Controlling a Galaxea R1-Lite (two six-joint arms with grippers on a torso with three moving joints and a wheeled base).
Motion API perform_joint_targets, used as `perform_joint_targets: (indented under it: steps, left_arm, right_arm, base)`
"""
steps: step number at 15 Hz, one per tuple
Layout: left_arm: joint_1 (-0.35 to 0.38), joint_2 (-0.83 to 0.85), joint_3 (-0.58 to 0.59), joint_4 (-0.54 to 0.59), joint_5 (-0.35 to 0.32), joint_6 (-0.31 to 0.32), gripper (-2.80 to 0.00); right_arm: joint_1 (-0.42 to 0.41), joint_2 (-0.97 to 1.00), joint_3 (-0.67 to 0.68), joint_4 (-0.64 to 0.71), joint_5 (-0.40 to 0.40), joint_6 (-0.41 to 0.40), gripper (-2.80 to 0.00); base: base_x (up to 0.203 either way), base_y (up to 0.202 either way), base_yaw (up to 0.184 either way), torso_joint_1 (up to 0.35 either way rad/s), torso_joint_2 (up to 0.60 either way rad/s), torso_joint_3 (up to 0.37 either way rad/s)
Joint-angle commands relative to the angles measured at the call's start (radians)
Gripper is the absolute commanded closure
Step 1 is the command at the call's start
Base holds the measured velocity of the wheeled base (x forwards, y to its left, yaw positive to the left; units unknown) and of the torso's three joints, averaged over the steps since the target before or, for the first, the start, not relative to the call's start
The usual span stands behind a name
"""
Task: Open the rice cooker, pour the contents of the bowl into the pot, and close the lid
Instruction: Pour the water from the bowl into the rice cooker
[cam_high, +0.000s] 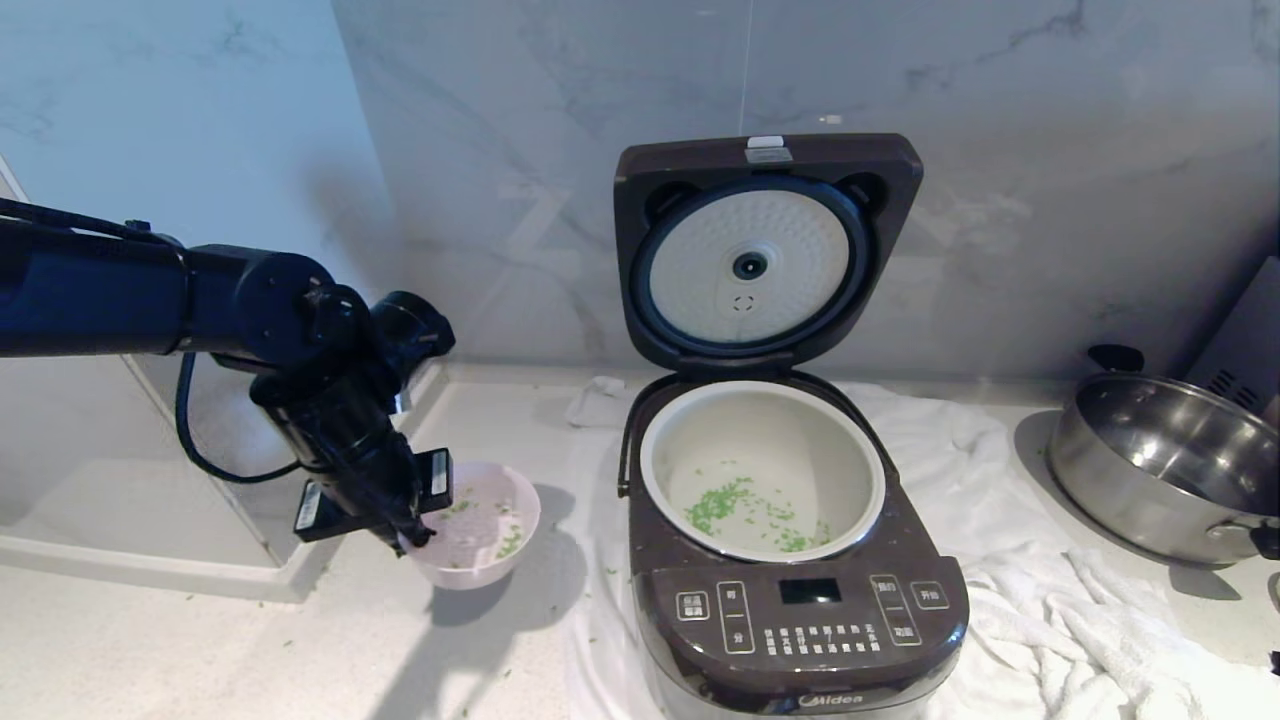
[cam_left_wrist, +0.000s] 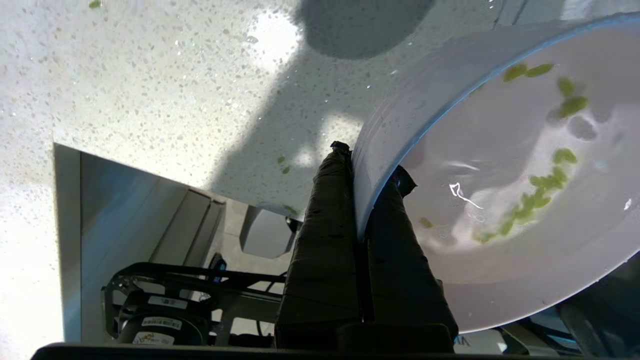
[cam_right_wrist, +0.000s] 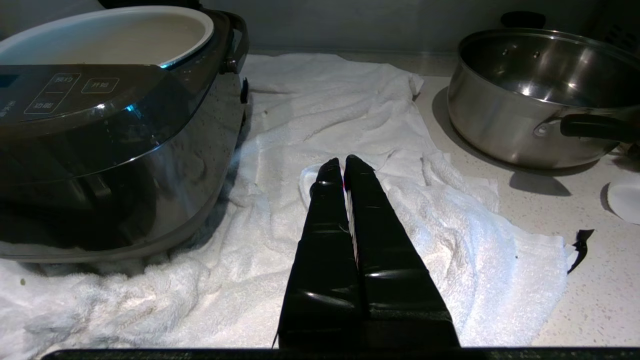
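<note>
Speckled white counter, marble wall behind: my left gripper pinches the pink bowl by its rim, left of the open rice cooker; green bits lie in its pot. My right gripper, pressed together, rests idle above the towel.

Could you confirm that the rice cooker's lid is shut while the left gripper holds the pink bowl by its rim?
Not quite: the lid stands open, as the head view shows. The left gripper does hold the bowl by its rim.
</note>
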Motion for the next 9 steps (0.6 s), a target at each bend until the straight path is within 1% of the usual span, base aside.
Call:
perform_joint_targets:
  steps: [1, 2, 5, 9]
  left_arm:
    - [-0.001, 0.030, -0.057, 0.023, -0.001, -0.004, 0.00]
    - [-0.002, 0.040, -0.094, 0.043, -0.004, -0.005, 0.00]
    - [-0.004, 0.062, -0.209, 0.111, -0.052, -0.019, 0.00]
    - [-0.038, 0.091, -0.326, 0.174, -0.061, -0.034, 0.00]
  right_arm:
    - [0.000, 0.000, 0.000, 0.000, 0.001, -0.001, 0.00]
    - [0.000, 0.000, 0.000, 0.000, 0.001, -0.001, 0.00]
    - [0.000, 0.000, 0.000, 0.000, 0.001, -0.001, 0.00]
    - [0.000, 0.000, 0.000, 0.000, 0.001, -0.001, 0.00]
  base:
    - [0.000, 0.000, 0.000, 0.000, 0.00, 0.000]
    - [0.000, 0.000, 0.000, 0.000, 0.00, 0.000]
    - [0.000, 0.000, 0.000, 0.000, 0.00, 0.000]
    - [0.000, 0.000, 0.000, 0.000, 0.00, 0.000]
